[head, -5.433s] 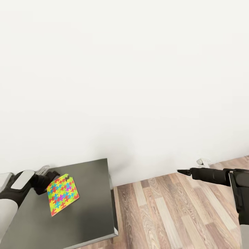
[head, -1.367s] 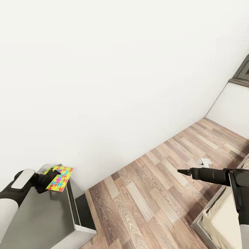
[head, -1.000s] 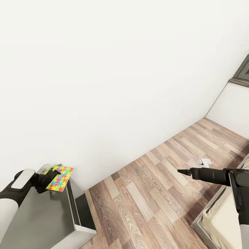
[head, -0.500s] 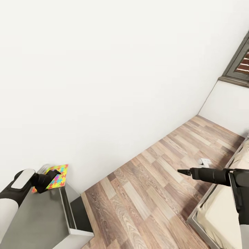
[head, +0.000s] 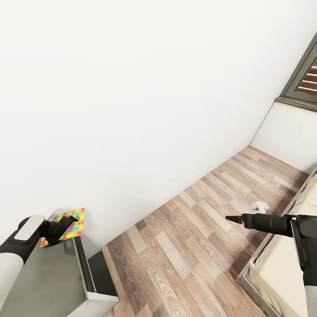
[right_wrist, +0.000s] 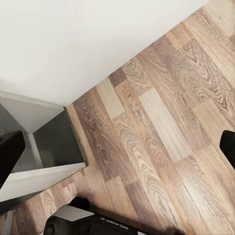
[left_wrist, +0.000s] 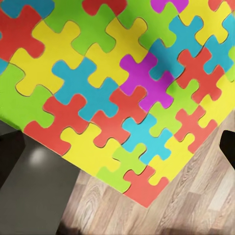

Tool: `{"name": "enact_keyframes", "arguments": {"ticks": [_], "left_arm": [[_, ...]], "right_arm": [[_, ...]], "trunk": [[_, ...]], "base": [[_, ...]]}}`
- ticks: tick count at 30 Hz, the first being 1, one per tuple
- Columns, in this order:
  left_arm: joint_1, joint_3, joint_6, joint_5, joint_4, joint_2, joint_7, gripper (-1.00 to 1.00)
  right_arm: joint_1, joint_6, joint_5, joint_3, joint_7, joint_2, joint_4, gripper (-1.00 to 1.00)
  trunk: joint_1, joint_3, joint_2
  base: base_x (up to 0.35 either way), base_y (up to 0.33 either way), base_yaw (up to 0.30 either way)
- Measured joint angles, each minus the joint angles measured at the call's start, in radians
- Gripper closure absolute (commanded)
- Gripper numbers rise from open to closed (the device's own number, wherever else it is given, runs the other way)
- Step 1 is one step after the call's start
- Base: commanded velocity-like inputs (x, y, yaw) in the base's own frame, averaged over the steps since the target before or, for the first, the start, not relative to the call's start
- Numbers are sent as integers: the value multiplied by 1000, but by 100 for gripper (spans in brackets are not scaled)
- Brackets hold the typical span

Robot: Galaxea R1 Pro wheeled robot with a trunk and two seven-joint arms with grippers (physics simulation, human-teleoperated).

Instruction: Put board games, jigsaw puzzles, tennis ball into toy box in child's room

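Between the left gripper's [head: 66, 222] open jaws sits a jigsaw puzzle [head: 69, 221], lying at the edge of the dark cabinet top [head: 48, 273], presumably for carrying to the toy box. Beyond the puzzle in the left wrist view lie only cabinet top and plank floor [head: 185, 246]. Farther right, the right gripper [head: 233, 218] hovers empty, jaws apart in its wrist view, over the floor, with the bed's edge [head: 281, 259] beside it.
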Motion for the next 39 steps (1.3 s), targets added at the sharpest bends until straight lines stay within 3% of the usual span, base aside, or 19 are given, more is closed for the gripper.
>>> {"name": "enact_keyframes", "arguments": {"ticks": [15, 25, 30, 34, 35, 39], "left_arm": [[14, 2, -3, -1, 0, 1, -30, -100], [18, 5, -1, 0, -11, 1, -36, -100], [57, 10, -1, 5, -82, 5, -38, -100], [132, 21, -6, 10, -223, 10, -50, -100], [133, 21, -6, 9, -224, 10, -50, -100], [174, 51, -7, 11, -298, 12, -60, -100]], "right_arm": [[0, 0, 3, 0, -2, 2, 0, -100], [0, 0, 3, 2, -3, 3, 1, -100], [0, 0, 3, 4, -3, 4, 2, -100], [1, 0, 3, 5, -3, 4, 2, -100], [1, 0, 3, 6, -3, 4, 2, -100], [1, 0, 3, 6, -3, 5, 2, -100]], "trunk": [[0, 0, 0], [0, 0, 0], [0, 0, 0], [0, 0, 0], [0, 0, 0], [0, 0, 0]], "base": [[-6, 0, -3], [-205, 0, 0], [-239, 0, 0], [-114, 0, 0], [-76, 0, 0], [-61, 0, 0]]}}
